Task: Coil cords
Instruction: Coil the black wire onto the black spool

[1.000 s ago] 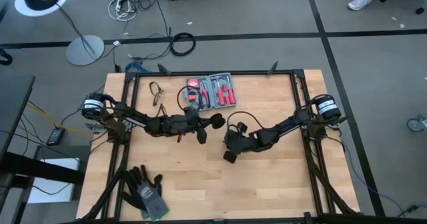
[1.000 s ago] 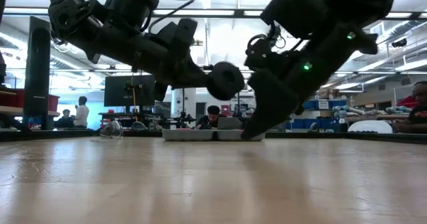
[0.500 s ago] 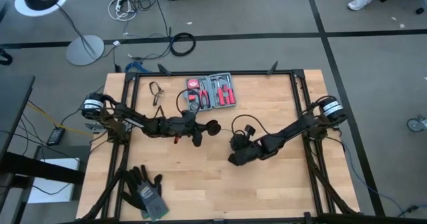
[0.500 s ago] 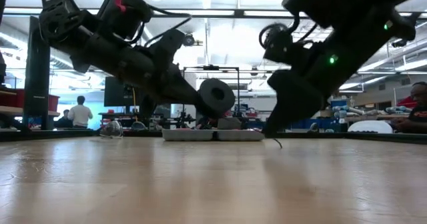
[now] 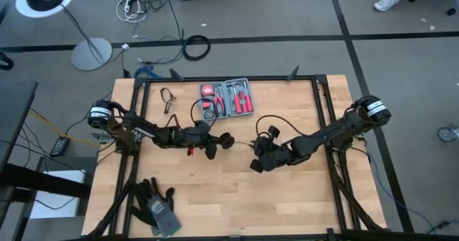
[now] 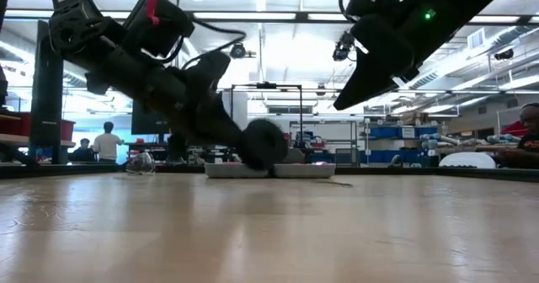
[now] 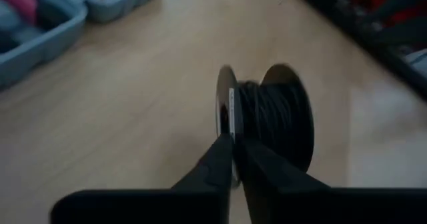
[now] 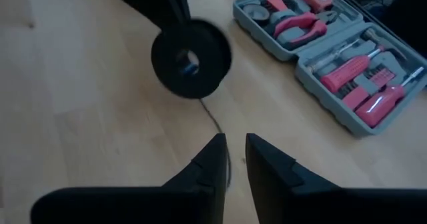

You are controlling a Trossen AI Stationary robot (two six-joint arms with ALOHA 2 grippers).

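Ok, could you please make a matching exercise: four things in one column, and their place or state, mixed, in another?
Things:
1. disc
2. tool kit
3. gloves
4. right gripper

Place or state:
a. lies open, pink tools showing
b. raised above the table
c. lower left corner in the high view
d. clamped by the left gripper

Pairs: 1-d, 2-a, 3-c, 4-b

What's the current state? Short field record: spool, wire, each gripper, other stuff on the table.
spool: black spool clamped by its flange, low over the table centre
wire: thin black wire trails from spool toward right gripper
left gripper: fingers shut on spool flange
right gripper: fingers slightly apart, nothing between them
tool kit: open, far edge
gloves: near-left corner
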